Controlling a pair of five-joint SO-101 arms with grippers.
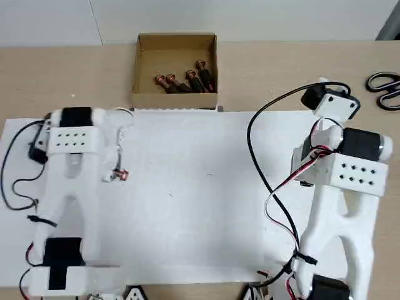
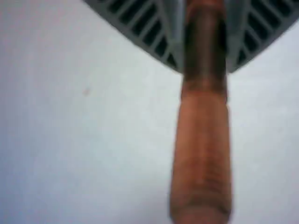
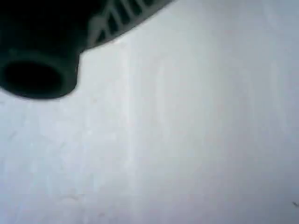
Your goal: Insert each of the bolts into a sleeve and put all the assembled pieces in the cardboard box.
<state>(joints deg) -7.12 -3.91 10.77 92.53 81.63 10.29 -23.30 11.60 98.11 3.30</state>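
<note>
Robotics lab setup. Pale wooden surface [image 1: 75,81] with a white sheet [image 1: 200,187] laid over it. Left arm [image 1: 72,181] and right arm [image 1: 340,200] in white plastic, with loose exposed wiring [image 1: 250,131]. Scissors [image 1: 384,87] at the edge. Plain white wall [image 1: 187,19] behind.

Our high camera slanting down over the white sheet [image 1: 187,206], our left wrist camera close along the bolt [image 2: 203,140], our right close by the sleeve [image 3: 37,70], both facing that sheet.
</note>
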